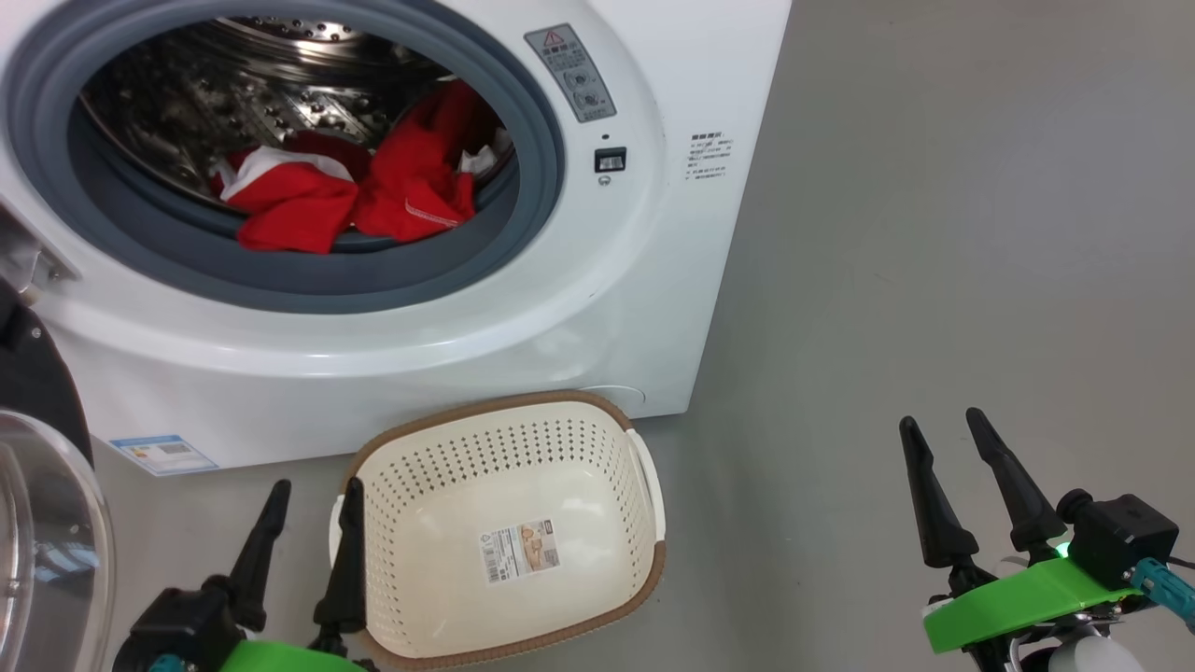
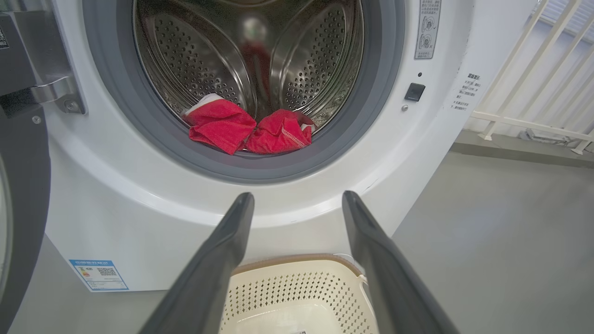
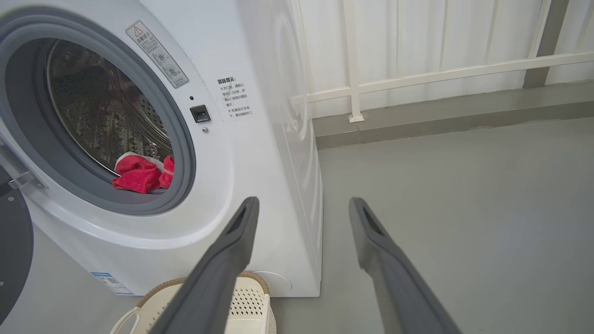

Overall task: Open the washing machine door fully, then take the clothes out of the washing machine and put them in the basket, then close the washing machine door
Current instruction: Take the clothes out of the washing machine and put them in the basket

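Basket (image 1: 411,504) with paper label (image 1: 519,551), head view

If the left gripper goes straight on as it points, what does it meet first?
Probably the washing machine: the left gripper aims at its white front just below the grey seal; depth is unclear.

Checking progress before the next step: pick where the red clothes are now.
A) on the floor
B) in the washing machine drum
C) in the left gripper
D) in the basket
B: the clothes lie at the front of the drum inside the washing machine, and the basket has no garment in it.
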You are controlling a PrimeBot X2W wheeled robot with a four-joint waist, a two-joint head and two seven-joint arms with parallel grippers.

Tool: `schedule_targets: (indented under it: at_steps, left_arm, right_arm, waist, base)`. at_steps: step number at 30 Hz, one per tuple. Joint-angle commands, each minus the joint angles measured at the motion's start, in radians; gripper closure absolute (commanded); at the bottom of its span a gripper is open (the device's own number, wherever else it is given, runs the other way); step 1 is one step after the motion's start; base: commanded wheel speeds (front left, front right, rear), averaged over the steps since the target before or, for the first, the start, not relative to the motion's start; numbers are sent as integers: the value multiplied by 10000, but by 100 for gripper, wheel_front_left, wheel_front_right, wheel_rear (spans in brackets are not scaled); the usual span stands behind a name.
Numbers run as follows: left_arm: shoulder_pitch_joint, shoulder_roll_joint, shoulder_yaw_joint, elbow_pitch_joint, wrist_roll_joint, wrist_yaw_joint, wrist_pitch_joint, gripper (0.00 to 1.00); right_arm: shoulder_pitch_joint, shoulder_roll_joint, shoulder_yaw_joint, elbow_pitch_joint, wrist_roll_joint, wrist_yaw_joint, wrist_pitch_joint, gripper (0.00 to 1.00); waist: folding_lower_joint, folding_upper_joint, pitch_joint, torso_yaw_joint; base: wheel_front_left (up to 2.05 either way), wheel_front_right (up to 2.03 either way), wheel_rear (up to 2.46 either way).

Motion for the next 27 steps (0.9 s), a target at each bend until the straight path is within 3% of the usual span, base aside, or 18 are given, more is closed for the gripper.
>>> schedule_targets:
  at_steps: [1,8,27]
  left_arm:
    - [-444,107,314,-122,136,-56,-80,0]
    - [-1164,105,275,265,279,-56,-80,0]
    - [-6835,217,204,4141,1340,528,-80,0]
  right_arm:
    - [-335,-89,210,-227,37,75,-65,0]
    - [-572,-62,267,-286,71,75,-65,0]
    - [-1619,316,544,-349,322,75,-65,0]
  waist:
    - [0,0,74,-47]
    - [0,0,474,-218]
    - [0,0,2762,-1260]
  base:
    - [0,0,0]
    - [0,0,0]
    - [0,0,0]
